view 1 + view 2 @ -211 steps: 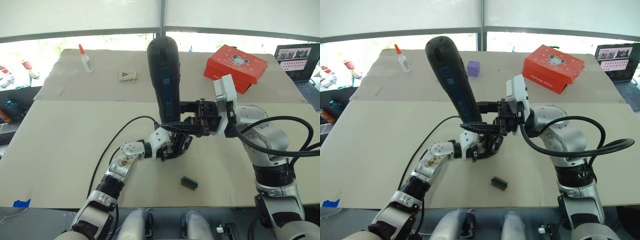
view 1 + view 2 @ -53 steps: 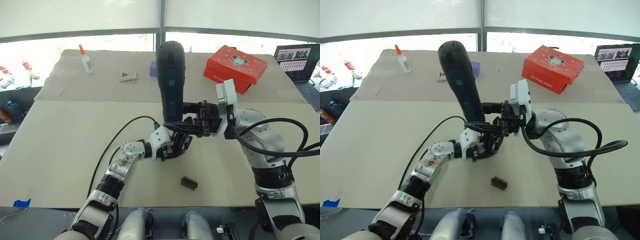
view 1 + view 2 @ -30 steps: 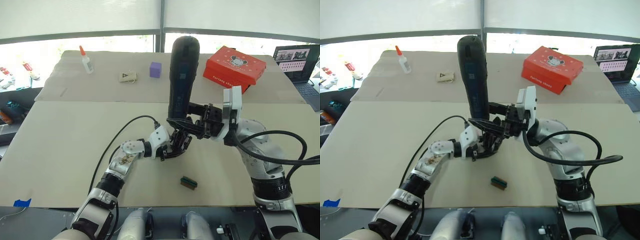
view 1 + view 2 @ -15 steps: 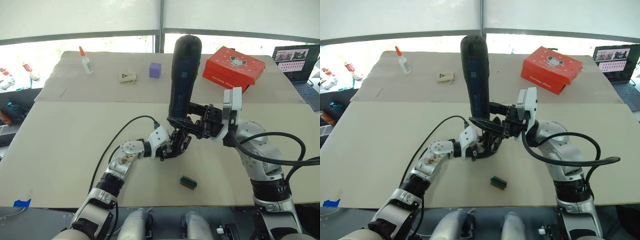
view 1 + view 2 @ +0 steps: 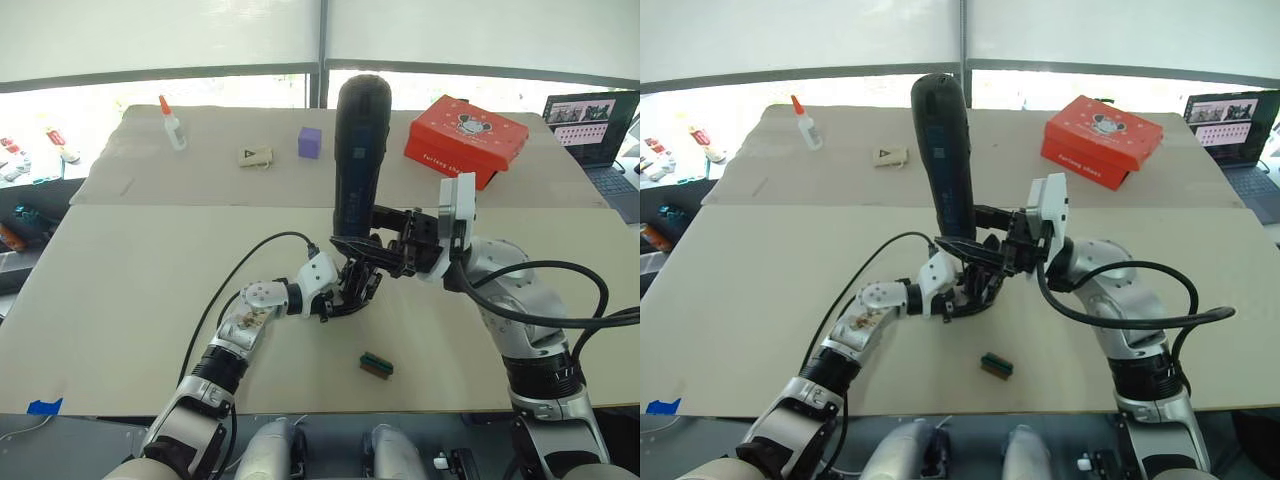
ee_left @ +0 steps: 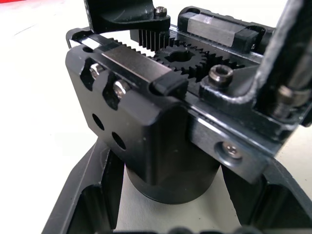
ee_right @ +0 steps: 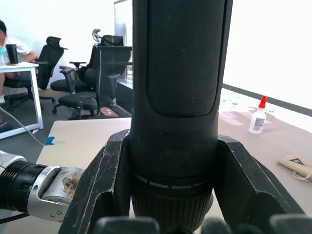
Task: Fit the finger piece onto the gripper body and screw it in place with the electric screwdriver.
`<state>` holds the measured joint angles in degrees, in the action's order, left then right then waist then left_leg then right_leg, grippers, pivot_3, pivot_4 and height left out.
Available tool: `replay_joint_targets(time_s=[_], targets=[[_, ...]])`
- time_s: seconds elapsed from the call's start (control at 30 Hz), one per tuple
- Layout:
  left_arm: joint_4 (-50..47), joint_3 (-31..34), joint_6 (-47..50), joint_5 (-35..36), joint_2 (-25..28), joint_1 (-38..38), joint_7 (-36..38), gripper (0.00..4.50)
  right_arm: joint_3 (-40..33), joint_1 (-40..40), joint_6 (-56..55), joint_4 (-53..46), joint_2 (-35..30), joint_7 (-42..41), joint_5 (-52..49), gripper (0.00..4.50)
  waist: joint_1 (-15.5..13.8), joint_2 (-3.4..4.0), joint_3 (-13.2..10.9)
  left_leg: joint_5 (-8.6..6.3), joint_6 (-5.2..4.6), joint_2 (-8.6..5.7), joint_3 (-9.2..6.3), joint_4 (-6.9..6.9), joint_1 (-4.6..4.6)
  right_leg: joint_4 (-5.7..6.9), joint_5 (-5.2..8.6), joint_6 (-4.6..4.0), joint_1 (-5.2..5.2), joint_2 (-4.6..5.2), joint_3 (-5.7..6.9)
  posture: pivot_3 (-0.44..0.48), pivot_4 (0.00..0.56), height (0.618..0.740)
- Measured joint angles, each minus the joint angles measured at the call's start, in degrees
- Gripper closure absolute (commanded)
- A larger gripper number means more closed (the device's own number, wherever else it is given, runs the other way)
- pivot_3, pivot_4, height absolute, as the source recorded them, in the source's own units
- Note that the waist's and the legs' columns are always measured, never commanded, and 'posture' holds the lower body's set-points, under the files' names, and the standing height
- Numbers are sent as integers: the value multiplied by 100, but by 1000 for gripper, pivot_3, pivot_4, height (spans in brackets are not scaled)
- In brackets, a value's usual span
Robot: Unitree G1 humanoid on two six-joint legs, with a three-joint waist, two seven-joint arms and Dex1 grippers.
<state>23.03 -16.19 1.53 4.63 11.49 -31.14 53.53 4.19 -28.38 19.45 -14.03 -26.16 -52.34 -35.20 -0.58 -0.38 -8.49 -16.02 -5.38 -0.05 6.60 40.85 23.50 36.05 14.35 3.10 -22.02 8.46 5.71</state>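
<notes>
The electric screwdriver [image 5: 358,160], pinched upright by the right pincer [image 5: 385,248], drives down into the gripper body [image 6: 161,122], which the left pincer [image 5: 350,290] clamps; next, steady downward pressure.

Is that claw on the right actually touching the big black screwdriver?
Touching. In the right wrist view the right tool has a finger pressed against each side of the electric screwdriver, with no gap showing on either side.

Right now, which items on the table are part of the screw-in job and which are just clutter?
In use:
- electric screwdriver, upright in right hand
- gripper body, held by left hand

Lying about:
- red box
- purple cube
- glue bottle
- small tag
- green-and-dark block
- laptop
</notes>
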Motion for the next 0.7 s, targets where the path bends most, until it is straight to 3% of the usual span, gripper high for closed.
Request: replay_joint_targets(time_s=[0.4,0.7], targets=[[17,-4,0,-2,3,-7,-3,2166,153,-76,-1,3,-43,184,9,2561,1,-1,7,-1,0,2,0,-3,-6,-1,0,-1,0,5,-7,0,150,740],[16,-4,1,0,28,-7,-12,2166,115,438,-948,-125,-185,-196,70,2561,4,-1,7,-1,0,4,3,-5,-11,-1,0,-2,1,4,-10,0,150,740]])
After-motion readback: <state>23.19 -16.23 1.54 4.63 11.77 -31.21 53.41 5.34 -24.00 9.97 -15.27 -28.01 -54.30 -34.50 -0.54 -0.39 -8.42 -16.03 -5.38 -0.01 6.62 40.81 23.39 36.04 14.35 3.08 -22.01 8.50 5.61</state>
